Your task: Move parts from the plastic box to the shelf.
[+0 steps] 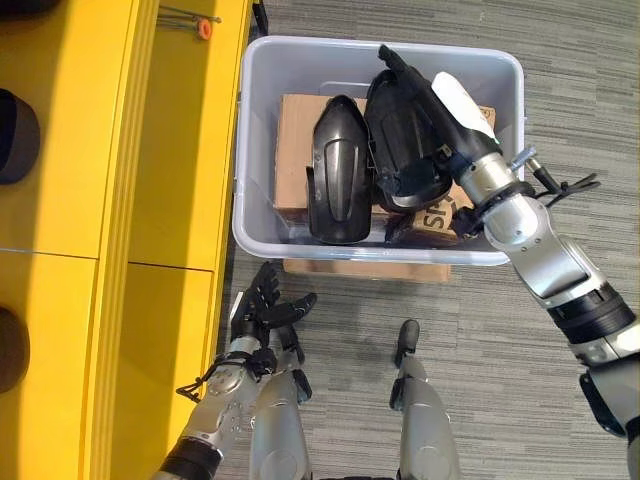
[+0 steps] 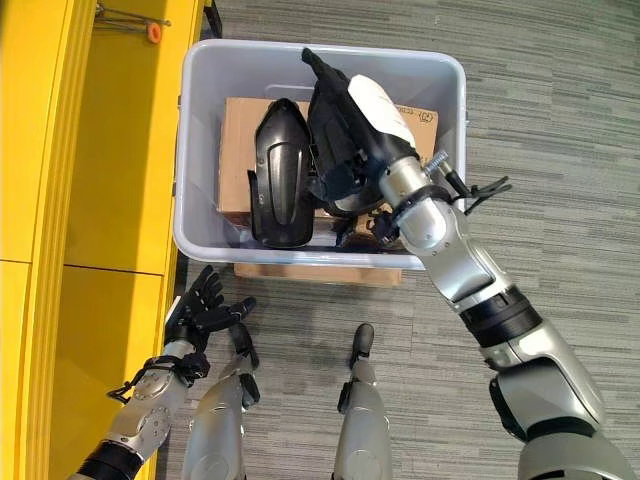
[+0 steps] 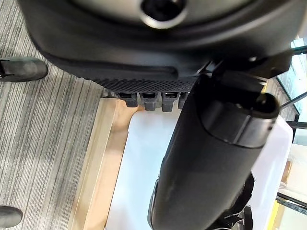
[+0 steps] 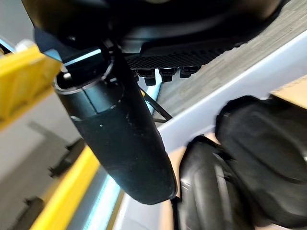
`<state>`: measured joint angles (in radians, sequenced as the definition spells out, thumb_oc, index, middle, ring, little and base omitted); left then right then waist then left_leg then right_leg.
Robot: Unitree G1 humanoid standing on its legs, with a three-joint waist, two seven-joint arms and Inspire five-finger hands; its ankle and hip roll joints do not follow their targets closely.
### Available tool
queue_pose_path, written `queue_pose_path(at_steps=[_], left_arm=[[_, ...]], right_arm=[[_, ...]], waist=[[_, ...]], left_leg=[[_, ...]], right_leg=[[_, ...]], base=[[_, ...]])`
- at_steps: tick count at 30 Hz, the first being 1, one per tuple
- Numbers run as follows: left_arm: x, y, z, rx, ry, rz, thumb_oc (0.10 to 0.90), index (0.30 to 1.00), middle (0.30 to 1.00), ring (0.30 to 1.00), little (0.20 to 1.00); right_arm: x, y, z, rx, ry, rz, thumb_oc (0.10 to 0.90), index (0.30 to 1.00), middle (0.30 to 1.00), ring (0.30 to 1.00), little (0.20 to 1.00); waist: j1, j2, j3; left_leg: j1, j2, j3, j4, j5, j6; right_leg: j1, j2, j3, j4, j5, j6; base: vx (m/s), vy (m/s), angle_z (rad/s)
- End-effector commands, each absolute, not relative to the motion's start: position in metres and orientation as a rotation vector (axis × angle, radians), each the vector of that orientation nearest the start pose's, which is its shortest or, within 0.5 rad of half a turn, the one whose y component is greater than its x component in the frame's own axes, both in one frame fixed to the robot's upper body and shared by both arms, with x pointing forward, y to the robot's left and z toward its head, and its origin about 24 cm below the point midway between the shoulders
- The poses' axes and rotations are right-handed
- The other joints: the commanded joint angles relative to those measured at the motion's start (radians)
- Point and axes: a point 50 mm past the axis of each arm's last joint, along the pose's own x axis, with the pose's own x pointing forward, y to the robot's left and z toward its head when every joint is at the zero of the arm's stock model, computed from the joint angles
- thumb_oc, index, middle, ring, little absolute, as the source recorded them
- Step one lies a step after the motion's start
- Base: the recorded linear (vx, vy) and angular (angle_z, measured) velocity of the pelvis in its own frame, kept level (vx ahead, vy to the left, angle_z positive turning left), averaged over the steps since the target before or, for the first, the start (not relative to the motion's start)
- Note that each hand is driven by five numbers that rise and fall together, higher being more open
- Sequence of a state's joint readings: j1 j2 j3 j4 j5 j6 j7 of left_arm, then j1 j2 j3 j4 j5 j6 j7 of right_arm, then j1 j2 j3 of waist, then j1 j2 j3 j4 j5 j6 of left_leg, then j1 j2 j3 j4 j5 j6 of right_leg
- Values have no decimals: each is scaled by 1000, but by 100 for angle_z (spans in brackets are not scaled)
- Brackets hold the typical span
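A grey plastic box (image 1: 380, 48) stands on the floor beside the yellow shelf (image 1: 100, 200). Two black moulded parts lie inside it on a cardboard box (image 1: 295, 125): a narrow one (image 1: 338, 170) at the left and a wider one (image 1: 400, 155) at the right. My right hand (image 1: 432, 108) reaches into the box and lies stretched over the wider part (image 4: 259, 158), its fingers straight and pointing at the far wall. Its thumb (image 4: 120, 143) sticks out, holding nothing. My left hand (image 1: 262, 310) hangs low beside the shelf, in front of the box, open and empty.
Dark round items (image 1: 15, 135) sit on the shelf near its left edge. An orange-tipped tool (image 1: 204, 28) lies at the shelf's far corner. A flat cardboard piece (image 1: 365, 268) pokes out under the box. Grey carpet (image 1: 560, 100) surrounds the box.
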<state>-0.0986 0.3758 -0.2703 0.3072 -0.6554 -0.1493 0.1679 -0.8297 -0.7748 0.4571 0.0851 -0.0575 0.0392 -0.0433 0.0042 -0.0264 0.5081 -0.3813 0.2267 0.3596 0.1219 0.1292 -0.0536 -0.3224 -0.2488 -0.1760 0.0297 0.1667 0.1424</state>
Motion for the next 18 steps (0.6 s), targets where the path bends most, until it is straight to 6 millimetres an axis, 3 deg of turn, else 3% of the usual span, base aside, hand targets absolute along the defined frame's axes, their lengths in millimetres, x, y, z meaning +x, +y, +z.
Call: queue_pose_path(at_steps=[1, 7, 18], left_arm=[[260, 193, 17, -187, 97, 33, 900, 1000, 1000, 1000, 1000], [259, 190, 15, -186, 107, 23, 900, 1000, 1000, 1000, 1000], [259, 189, 15, -183, 107, 28, 900, 1000, 1000, 1000, 1000]], right_arm=[[317, -145, 304, -957, -843, 178, 900, 1000, 1000, 1000, 1000], [321, -158, 292, -990, -770, 165, 900, 1000, 1000, 1000, 1000], [323, -177, 289, -1134, -732, 72, 900, 1000, 1000, 1000, 1000]], waist=[[13, -19, -44], [15, -20, -37], [15, -15, -24]], left_leg=[[50, 106, -42, 100, -100, -89], [48, 105, -43, 97, -95, -90], [45, 103, -45, 99, -95, -89]], right_leg=[[58, -66, 23, 163, -152, 34], [63, -66, 17, 158, -151, 33], [59, -68, 16, 162, -150, 34]], base=[[0, 0, 0], [0, 0, 0], [0, 0, 0]])
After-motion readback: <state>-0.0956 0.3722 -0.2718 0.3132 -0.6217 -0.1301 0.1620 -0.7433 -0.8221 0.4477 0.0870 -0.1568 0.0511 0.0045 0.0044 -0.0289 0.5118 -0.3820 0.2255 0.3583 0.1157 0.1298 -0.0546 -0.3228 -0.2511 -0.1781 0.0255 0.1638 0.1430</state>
